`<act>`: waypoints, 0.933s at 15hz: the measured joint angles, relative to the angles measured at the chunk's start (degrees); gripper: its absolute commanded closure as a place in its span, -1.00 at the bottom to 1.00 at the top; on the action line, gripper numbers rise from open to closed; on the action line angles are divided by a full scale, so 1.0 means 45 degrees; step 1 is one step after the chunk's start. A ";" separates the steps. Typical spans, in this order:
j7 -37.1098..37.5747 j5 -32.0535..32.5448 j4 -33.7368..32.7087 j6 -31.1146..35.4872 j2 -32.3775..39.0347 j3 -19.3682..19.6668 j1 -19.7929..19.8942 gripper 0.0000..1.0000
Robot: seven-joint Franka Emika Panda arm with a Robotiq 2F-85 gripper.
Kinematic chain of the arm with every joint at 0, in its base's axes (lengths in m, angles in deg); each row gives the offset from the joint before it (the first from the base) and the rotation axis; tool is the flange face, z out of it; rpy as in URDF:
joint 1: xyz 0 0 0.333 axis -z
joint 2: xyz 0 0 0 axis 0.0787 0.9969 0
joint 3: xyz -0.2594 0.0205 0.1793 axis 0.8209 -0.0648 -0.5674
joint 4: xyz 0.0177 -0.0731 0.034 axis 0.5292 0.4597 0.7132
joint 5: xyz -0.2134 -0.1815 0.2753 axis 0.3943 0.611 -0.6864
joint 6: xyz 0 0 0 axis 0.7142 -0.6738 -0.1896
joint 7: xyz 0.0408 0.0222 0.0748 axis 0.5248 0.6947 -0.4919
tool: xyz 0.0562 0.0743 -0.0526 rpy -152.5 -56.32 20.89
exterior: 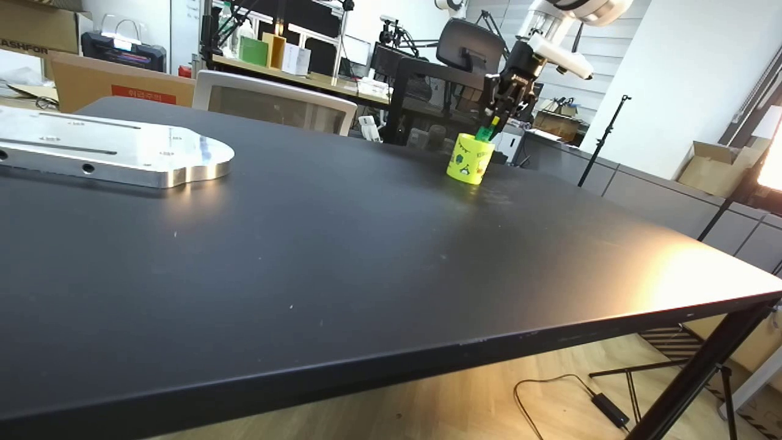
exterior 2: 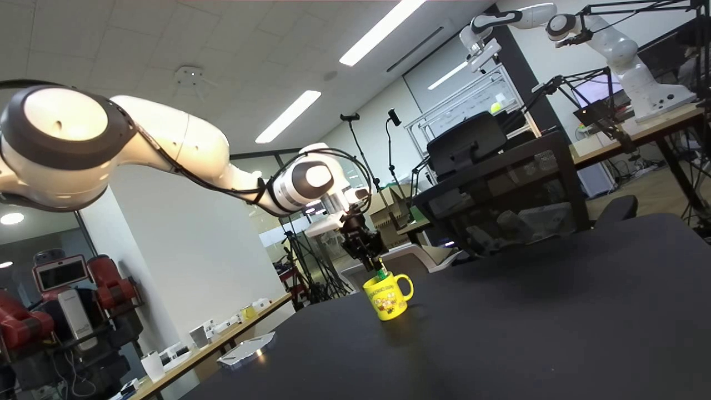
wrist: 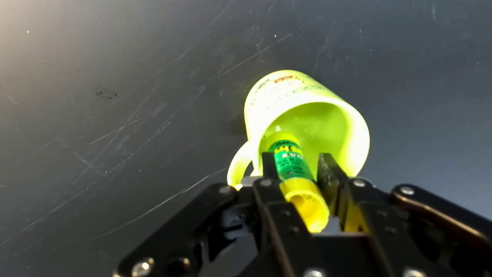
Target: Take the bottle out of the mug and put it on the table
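Your gripper straddles the bottle in the mug, its top toward wrist-view five o'clock; clenched or not, you cannot tell. A slanted pull could topple the mug.

Robotics lab: bench-mounted white arm, red robot.

Wrist view looks down, close; both exterior views, low, farther, share the mug.
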 measured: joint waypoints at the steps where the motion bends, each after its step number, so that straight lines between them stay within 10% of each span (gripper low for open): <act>1: -0.0006 0.0000 0.0033 -0.0008 -0.0220 -0.0001 0.0001 0.84; 14: -0.2609 0.0051 0.5107 -0.2402 -0.7195 0.0018 0.0575 0.84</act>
